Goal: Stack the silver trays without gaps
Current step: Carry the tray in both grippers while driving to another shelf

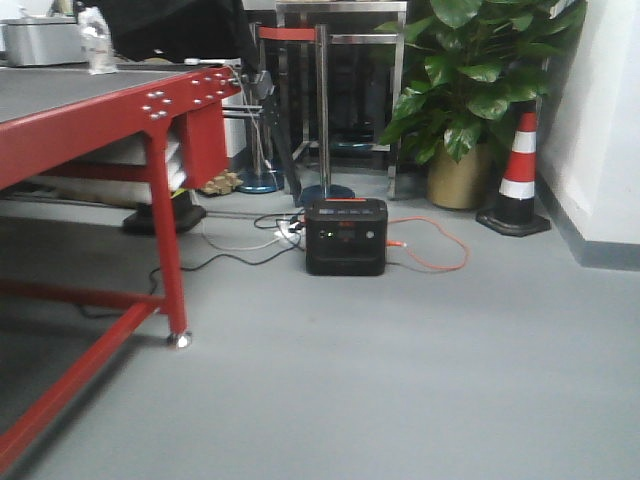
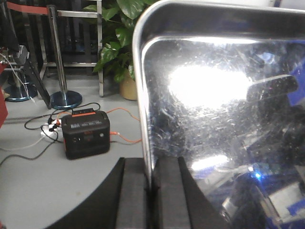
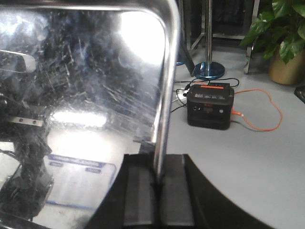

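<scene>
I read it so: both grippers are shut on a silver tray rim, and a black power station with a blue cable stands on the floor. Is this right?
No: the cable at the black power station is orange, not blue, as the front-facing view shows. The left gripper and right gripper are shut on the rim of the silver tray.

Silver tray (image 2: 214, 109): shiny, fine scratches. Power station (image 1: 345, 237): black, orange top. Right of it: orange cable (image 1: 464, 256), red-white striped cone (image 1: 517, 170). Left of it: red table frame (image 1: 100, 125).
</scene>
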Tool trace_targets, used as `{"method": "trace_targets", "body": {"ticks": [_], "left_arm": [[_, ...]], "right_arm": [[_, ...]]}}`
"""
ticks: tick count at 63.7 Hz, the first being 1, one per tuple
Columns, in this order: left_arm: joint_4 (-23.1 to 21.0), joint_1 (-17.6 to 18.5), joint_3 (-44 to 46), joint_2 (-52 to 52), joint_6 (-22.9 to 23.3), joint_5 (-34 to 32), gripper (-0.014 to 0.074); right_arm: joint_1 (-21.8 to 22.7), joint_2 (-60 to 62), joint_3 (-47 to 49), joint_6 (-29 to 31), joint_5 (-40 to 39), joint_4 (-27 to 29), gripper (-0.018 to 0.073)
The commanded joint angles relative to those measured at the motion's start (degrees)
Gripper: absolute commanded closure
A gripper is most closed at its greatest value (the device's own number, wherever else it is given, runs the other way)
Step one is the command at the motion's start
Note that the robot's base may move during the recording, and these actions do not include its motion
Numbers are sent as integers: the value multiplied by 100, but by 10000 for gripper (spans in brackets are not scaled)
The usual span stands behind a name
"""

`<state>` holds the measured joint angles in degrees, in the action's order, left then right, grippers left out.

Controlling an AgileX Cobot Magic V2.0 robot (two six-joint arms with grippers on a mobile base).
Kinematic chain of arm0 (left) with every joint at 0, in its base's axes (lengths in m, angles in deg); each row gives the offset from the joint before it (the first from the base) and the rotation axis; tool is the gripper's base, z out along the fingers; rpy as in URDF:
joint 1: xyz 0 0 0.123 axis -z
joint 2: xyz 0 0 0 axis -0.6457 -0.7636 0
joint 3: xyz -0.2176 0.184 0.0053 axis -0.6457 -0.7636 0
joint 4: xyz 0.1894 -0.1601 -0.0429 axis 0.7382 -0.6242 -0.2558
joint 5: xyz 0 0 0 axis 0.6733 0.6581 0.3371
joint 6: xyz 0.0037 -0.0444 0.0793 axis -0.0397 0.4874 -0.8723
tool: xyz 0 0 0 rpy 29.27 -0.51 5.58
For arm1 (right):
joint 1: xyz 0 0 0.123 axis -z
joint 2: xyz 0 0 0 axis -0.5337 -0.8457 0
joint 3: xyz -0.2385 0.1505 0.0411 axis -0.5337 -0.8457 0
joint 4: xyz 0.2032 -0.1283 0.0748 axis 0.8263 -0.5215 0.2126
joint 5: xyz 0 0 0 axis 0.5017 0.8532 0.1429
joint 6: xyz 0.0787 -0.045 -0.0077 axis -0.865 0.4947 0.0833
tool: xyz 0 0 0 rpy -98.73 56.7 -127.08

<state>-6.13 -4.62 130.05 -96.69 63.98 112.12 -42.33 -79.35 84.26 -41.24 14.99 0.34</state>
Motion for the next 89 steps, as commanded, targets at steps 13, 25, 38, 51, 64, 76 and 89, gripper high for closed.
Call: {"method": "trace_targets", "body": {"ticks": [13,25,38,51,64,76,89], "left_arm": [[92,7,56,73,-34,-251,615],[150,-5,56,73,-34,-251,615],[161,-5,56,73,-34,-251,615],[185,-58,56,73,-34,-251,615],[185,-58,56,73,-34,-251,615],[197,-58,56,73,-34,-251,615],[197,-58,56,73,-34,-251,615]], "right_arm": [[-12,49,56,102,-276,1,639],[-12,49,56,102,-276,1,639],[-12,49,56,102,-276,1,639],[-12,49,56,102,-276,1,639],[-12,49,56,102,-276,1,639],[-12,49,56,102,-276,1,639],[-12,49,56,102,-276,1,639]]}}
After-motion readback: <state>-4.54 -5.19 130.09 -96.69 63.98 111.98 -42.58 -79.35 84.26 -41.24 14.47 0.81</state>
